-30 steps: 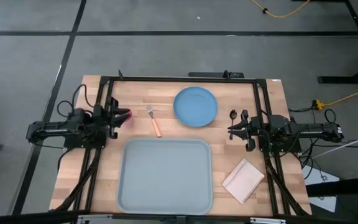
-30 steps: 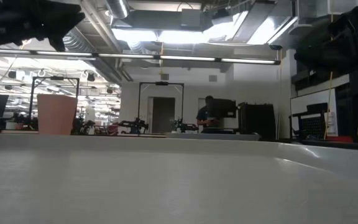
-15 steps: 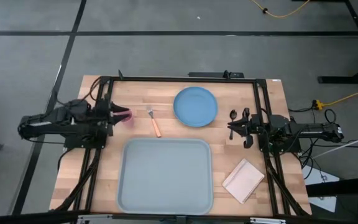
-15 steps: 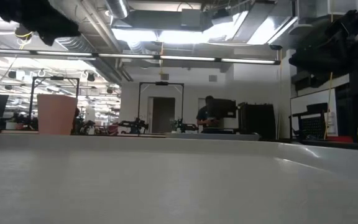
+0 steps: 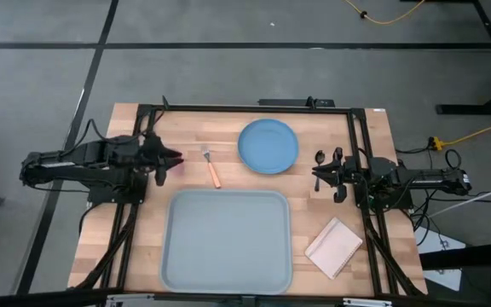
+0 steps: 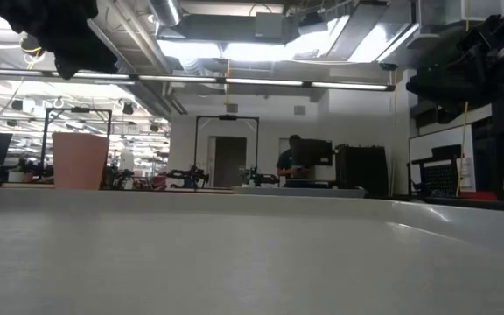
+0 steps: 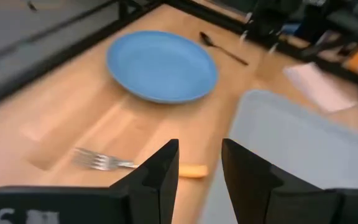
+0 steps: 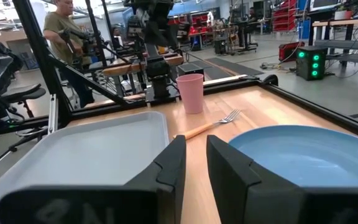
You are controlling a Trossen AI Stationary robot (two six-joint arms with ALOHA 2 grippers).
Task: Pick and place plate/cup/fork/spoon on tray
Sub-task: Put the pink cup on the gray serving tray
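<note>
Your left pincer (image 5: 167,161) is hovering over the cup (image 5: 176,162) at the left side of the surface (image 5: 356,145), its fingers (image 7: 157,177) parted with a narrow gap and gripping nothing. The cup is standing upright on the wood, just left of the fork (image 5: 212,168). The fork is lying between cup and plate (image 5: 268,146) — tines toward the far edge, orange handle toward the tray (image 5: 226,240). The plate is sitting flat at the far middle of the surface. The tray is lying at the near middle, carrying nothing.

Your right pincer (image 5: 318,177) is waiting at the right side, fingers (image 8: 168,168) slightly apart and gripping nothing, the spoon (image 5: 319,159) lying just beside it. A beige flat rectangle (image 5: 333,246) is resting right of the tray. A person (image 8: 64,28) is showing in the room beyond.
</note>
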